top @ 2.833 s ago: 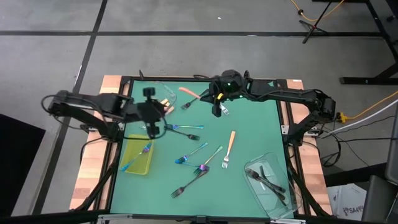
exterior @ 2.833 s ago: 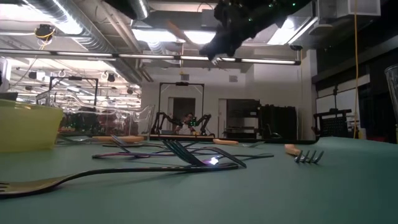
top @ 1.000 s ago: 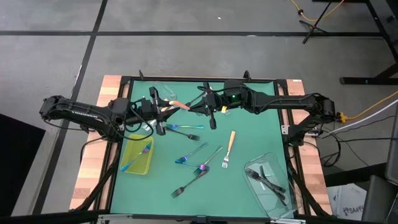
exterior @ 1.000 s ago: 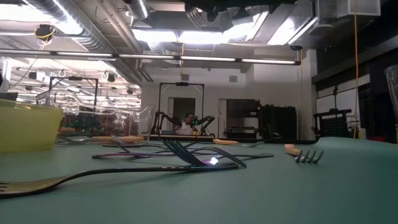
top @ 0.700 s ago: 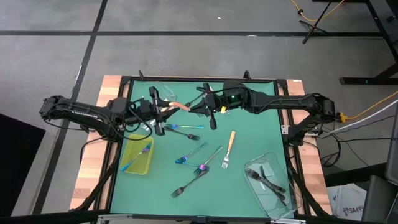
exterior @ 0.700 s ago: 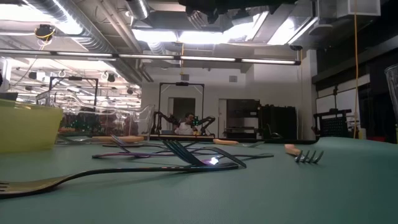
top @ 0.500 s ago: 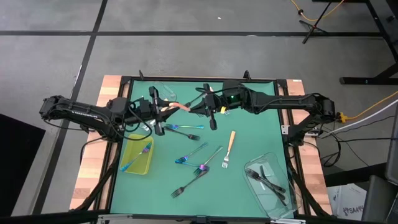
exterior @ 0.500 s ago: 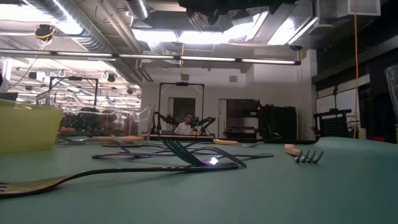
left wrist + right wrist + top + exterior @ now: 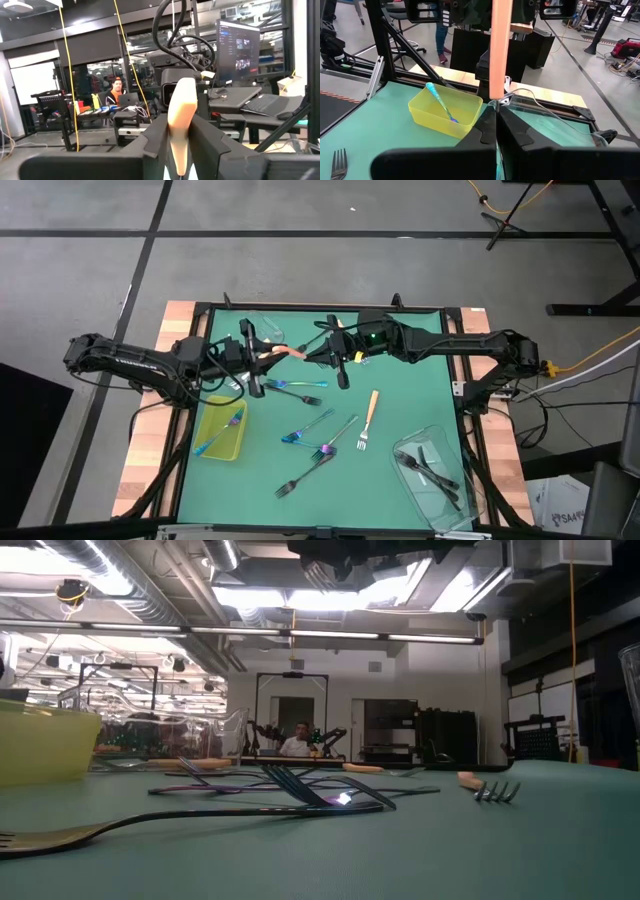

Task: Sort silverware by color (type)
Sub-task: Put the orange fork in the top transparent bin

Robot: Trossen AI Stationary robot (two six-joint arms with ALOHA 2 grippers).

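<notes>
Both arms meet over the far middle of the green table, passing an orange-handled fork from one to the other in mid-air. The right gripper is pressed tight on one end of it; in its wrist view the orange handle rises straight up from between the closed fingers. The left gripper has the other end of the handle sitting between its two fingers, but I cannot tell whether they are pinching it yet or only flanking it. So the step in hand looks like a handover, probably so the left arm can carry the fork to the clear tub at the far left, though that is my guess. Next, the left fingers need a firm hold before the right ones let go, or the fork drops. One iridescent fork lies in the yellow-green tray, dark forks in the near-right clear tub, and several forks lie loose mid-table.
</notes>
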